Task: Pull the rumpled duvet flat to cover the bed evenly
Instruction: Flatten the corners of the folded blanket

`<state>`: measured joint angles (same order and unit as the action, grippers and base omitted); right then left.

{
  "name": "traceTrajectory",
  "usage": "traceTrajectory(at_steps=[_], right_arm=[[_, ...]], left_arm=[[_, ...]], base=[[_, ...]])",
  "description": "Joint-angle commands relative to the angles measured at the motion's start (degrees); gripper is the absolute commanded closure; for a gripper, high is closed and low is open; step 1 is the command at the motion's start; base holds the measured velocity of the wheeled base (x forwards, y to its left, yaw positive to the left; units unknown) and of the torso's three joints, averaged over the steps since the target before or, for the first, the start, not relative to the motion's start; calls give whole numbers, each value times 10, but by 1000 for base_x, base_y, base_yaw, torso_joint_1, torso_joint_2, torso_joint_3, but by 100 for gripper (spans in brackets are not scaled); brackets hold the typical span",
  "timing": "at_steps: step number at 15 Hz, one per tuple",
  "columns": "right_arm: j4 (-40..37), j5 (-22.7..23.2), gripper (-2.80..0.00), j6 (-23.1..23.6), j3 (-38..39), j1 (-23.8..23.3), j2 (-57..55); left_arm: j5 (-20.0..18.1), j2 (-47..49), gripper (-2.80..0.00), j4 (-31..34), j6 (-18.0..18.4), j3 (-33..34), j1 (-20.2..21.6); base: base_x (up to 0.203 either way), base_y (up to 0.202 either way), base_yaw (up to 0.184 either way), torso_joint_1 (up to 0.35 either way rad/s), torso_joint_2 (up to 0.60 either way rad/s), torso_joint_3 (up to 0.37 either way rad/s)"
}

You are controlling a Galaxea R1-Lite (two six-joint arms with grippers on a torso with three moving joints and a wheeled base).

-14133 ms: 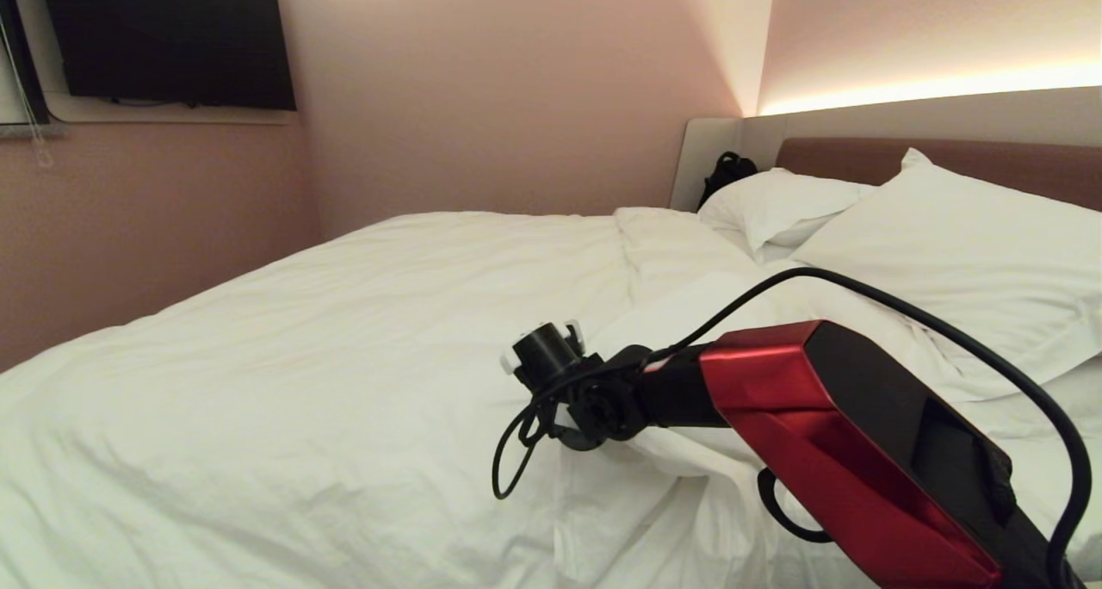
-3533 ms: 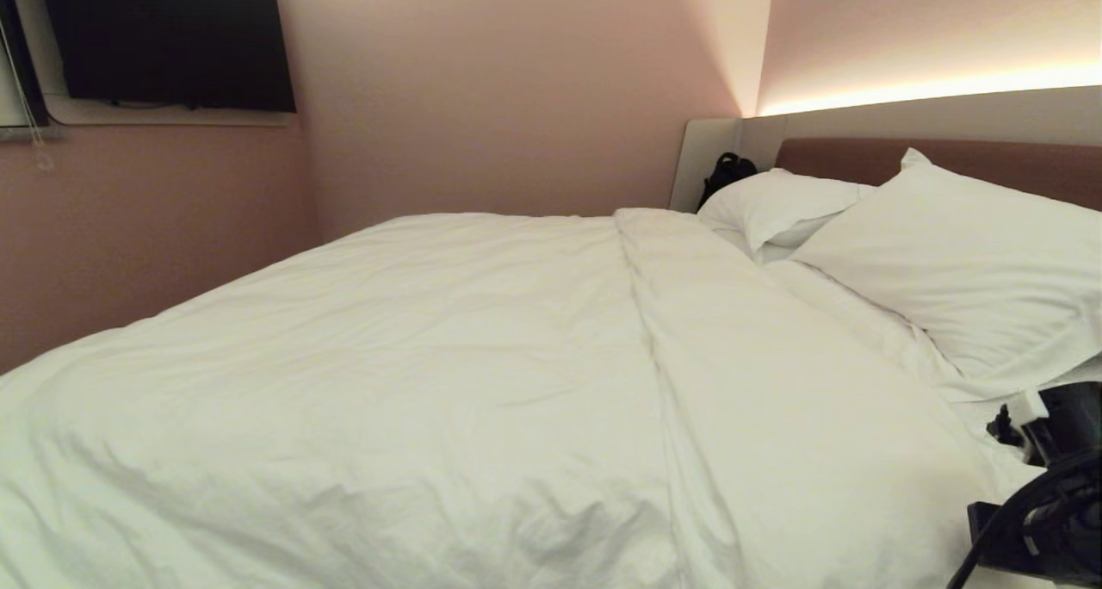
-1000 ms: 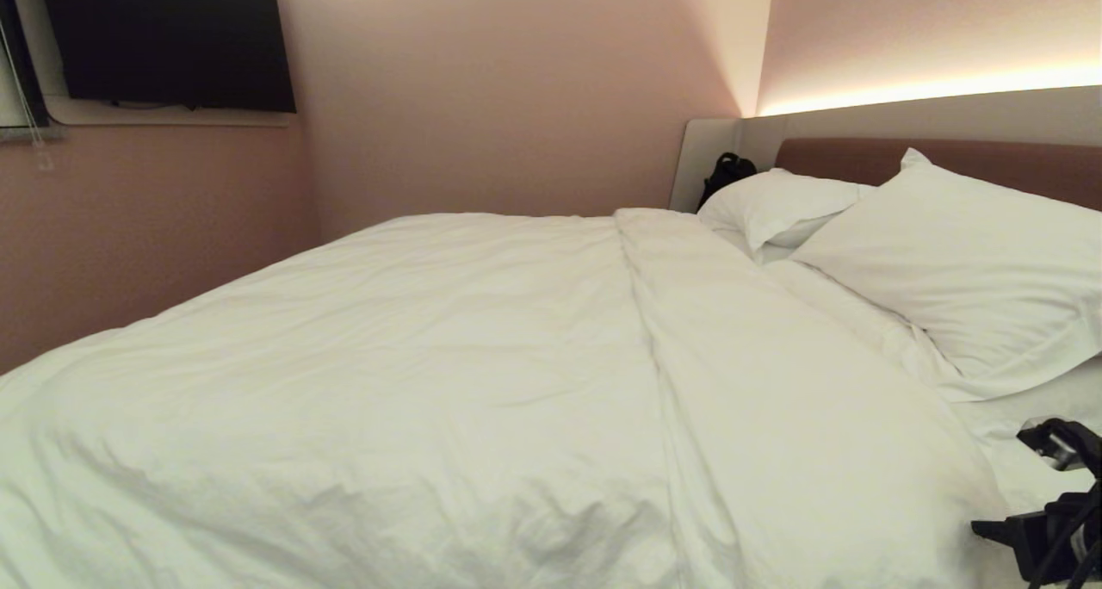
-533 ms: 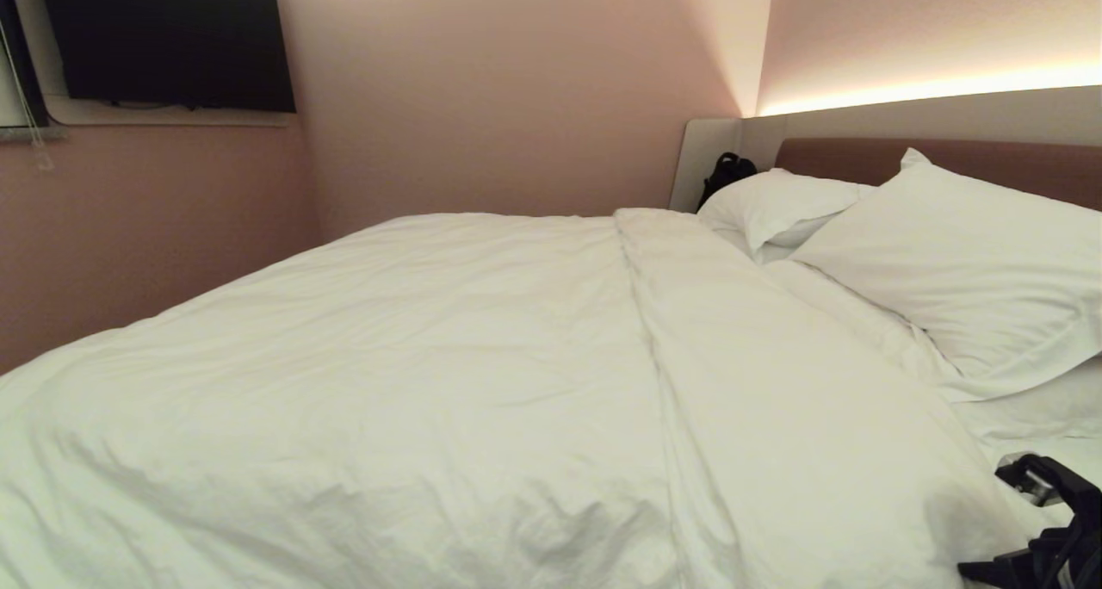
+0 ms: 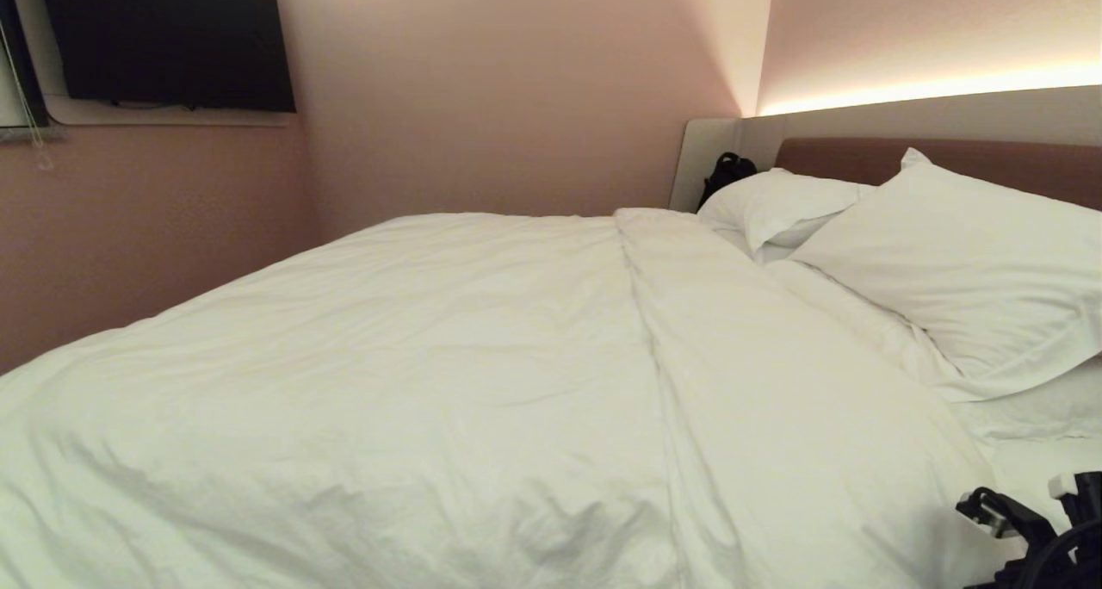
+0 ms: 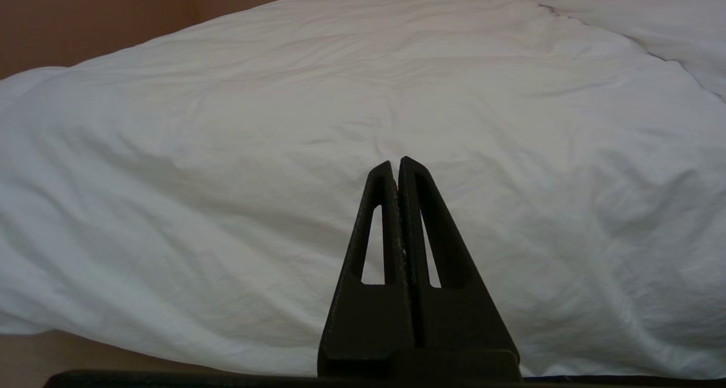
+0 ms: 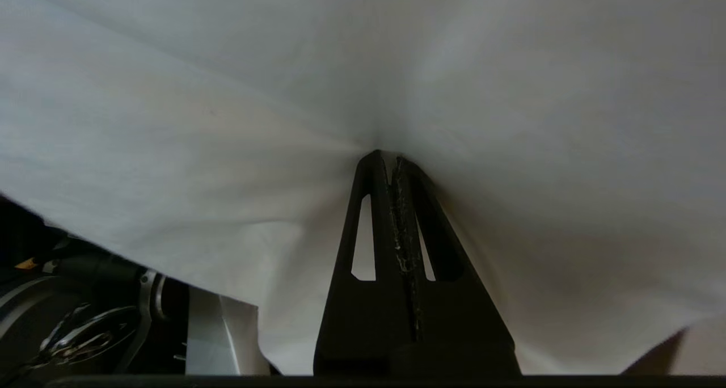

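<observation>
Right gripper [image 7: 391,158], jaws closed, tips pressed into the duvet [image 5: 482,382] at the bed's [image 5: 1042,468] near pillow-side edge; left gripper [image 6: 396,164] closed, empty, facing the duvet's side.

1 duvet [image 5: 430,382], 2 pillows [image 5: 956,270], 1 television [image 5: 168,38]

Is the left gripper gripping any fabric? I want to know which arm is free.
No: in the left wrist view the left gripper is shut on nothing, short of the duvet.
</observation>
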<state>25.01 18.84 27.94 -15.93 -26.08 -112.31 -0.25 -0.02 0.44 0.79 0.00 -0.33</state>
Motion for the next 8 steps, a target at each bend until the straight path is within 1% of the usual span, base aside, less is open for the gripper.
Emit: traceTrajectory(at_steps=[1,5,8], right_arm=[[125,-5,0,2,4,1,-54],[147,-20,0,2,1,1,-91],[150,-28,0,16,2,1,-104]], left_arm=[[0,0,0,0,0,0,0],[0,0,0,0,0,0,0],[0,0,0,0,0,0,0]], base=[[0,0,0,0,0,0],[0,0,0,0,0,0],[0,0,0,0,0,0]])
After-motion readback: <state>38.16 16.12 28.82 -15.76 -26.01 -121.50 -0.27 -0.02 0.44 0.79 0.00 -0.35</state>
